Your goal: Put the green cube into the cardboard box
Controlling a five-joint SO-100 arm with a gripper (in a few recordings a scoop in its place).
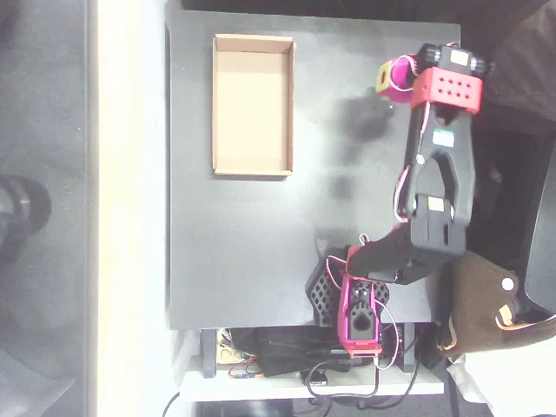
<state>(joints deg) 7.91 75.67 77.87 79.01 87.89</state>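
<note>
The cardboard box (253,105) is a shallow tan tray with nothing in it, lying at the back left of the black table (243,252). The arm reaches along the right side to the table's back right corner. There my gripper (393,78) points down at the table, with the green cube's yellowish face at its left side. Seen from above, its body covers its fingertips, so I cannot tell how the jaws stand. The green cube is partly in view at the gripper. The box lies about a box-width to the left of the gripper.
The arm's base (358,308) and its cables sit at the table's front edge. A brown object (479,300) lies off the right edge. A pale strip of floor (130,208) runs along the table's left side.
</note>
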